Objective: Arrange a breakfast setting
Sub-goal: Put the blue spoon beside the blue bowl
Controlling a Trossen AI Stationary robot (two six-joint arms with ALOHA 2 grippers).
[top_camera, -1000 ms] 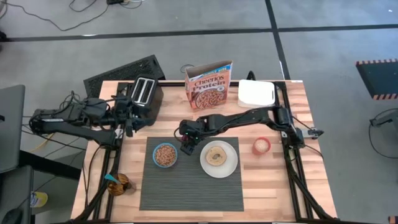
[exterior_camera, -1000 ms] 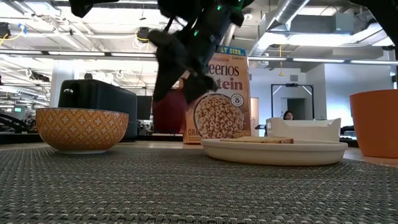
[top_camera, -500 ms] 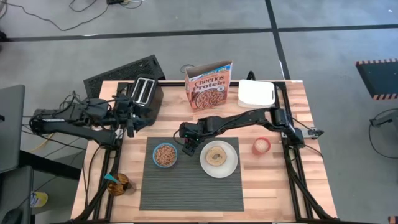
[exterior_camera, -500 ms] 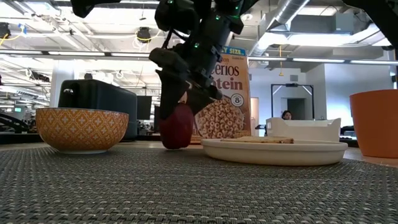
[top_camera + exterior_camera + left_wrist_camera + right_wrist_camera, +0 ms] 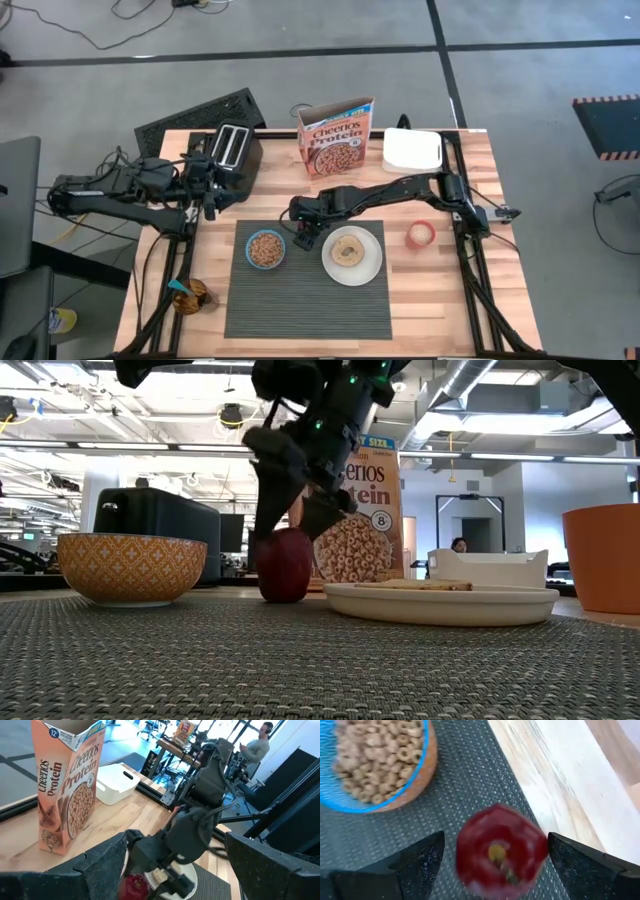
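Observation:
A dark-red fruit [image 5: 284, 565] stands on its underside at the far edge of the dark grey ribbed placemat [image 5: 308, 290], between the blue bowl of cereal [image 5: 265, 249] and the white plate [image 5: 352, 262] with the tan bagel [image 5: 349, 249]. My right gripper [image 5: 492, 865] is open just above the fruit [image 5: 500, 851], one finger on either side with a gap at each. My left gripper [image 5: 208, 190] is open and empty beside the black toaster [image 5: 235, 150]. A blue-handled spoon [image 5: 181, 288] stands in a brown cup at the near left.
A cereal box [image 5: 335, 136] and a white open container [image 5: 412, 151] stand at the far edge. An orange cup [image 5: 421, 234] stands right of the plate. A person sits in the room beyond the table [image 5: 260, 745].
My right gripper has come down with the fruit, set it on the placemat between bowl and plate, and opened. It has let go. The fruit now stands on the mat by itself.

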